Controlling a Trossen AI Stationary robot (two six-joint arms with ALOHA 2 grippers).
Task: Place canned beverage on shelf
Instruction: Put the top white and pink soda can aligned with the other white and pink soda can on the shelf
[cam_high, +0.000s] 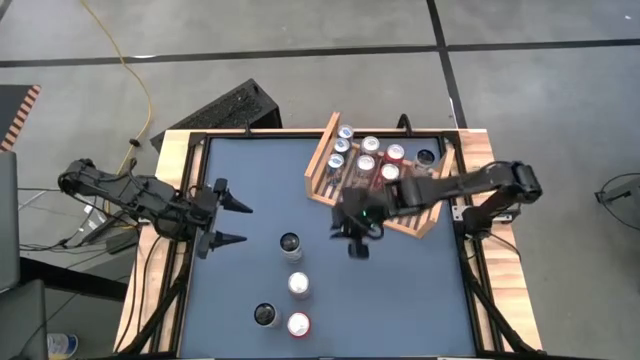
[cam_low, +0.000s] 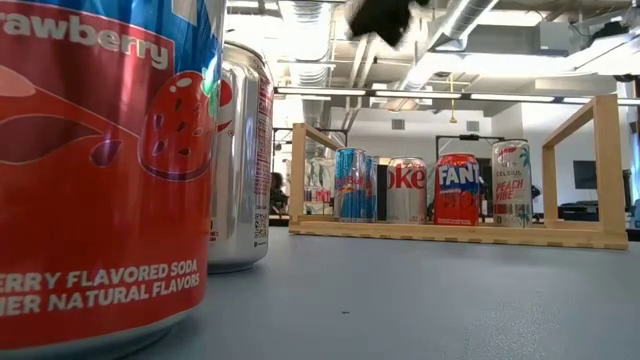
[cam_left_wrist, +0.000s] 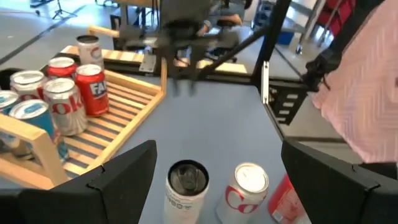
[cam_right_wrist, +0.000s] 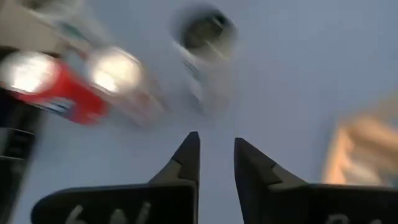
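The shelf (cam_high: 325, 165) is being kept at the table's (cam_high: 250, 190) far right, holding several cans (cam_high: 366, 165) upright on its slats. Four more cans are being left standing on the table near the middle, the farthest a dark-topped can (cam_high: 290, 243). The right gripper (cam_high: 358, 240) is being held above the table just in front of the shelf, its fingers (cam_right_wrist: 186, 158) drawn narrow with nothing between them. The left gripper (cam_high: 232, 222) is being kept at the left side, jaws wide and empty.
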